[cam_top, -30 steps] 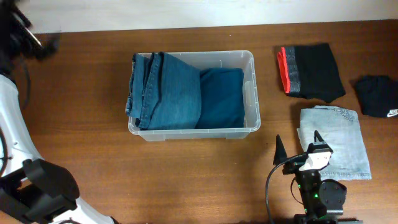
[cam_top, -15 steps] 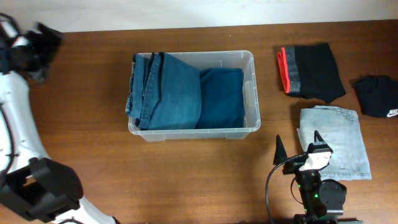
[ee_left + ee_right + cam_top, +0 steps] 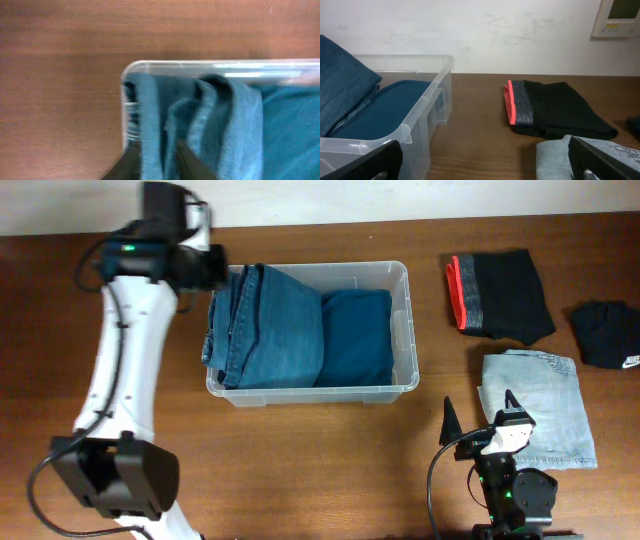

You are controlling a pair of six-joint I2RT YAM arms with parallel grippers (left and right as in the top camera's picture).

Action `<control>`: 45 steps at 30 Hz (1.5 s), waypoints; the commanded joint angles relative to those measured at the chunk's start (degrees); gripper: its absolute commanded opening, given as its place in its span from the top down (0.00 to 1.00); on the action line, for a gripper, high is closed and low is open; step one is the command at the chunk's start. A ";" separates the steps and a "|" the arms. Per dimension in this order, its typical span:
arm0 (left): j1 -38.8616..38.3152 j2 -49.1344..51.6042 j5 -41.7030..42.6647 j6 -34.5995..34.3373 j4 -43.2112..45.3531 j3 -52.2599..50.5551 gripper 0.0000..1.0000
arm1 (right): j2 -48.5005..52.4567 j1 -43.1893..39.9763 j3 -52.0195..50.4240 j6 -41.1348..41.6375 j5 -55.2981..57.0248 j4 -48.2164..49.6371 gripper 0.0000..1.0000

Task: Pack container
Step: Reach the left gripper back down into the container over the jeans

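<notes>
The container (image 3: 400, 272) is a clear plastic bin at the table's middle, holding folded blue jeans (image 3: 270, 320) and a darker blue garment (image 3: 356, 335). My left gripper (image 3: 215, 265) is at the bin's far left corner. In the blurred left wrist view its fingers (image 3: 125, 165) stand close together on either side of a fold of the jeans (image 3: 220, 115), just inside the container's rim (image 3: 200, 64); whether they pinch the fold is unclear. My right gripper (image 3: 480, 420) rests near the front edge, open and empty (image 3: 485, 165), its fingers wide apart.
A folded light denim garment (image 3: 540, 405) lies just right of the right gripper. Behind it lie a folded black garment with a red band (image 3: 500, 295) and a small black item (image 3: 608, 332). The wall runs along the table's far edge.
My left arm has swung from the far left corner of the table over to the container's left end, and its fingers have drawn together. The right arm has not moved.
</notes>
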 commanded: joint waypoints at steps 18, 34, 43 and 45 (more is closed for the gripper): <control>-7.76 12.52 -11.58 -1.11 -6.69 0.52 0.99 | -0.50 -0.37 -0.26 -0.13 -0.35 -0.28 0.02; -8.50 22.60 -7.56 -3.43 -8.72 0.52 0.99 | -0.50 -0.37 -0.26 -0.13 -0.33 -0.28 0.01; -11.65 22.58 -6.12 -3.41 -7.93 0.76 0.99 | -0.50 -0.37 -0.26 -0.13 -0.35 -0.28 0.01; -11.76 22.58 -7.91 -3.41 -8.57 2.01 1.00 | -0.50 -0.37 -0.26 -0.13 -0.33 -0.28 0.01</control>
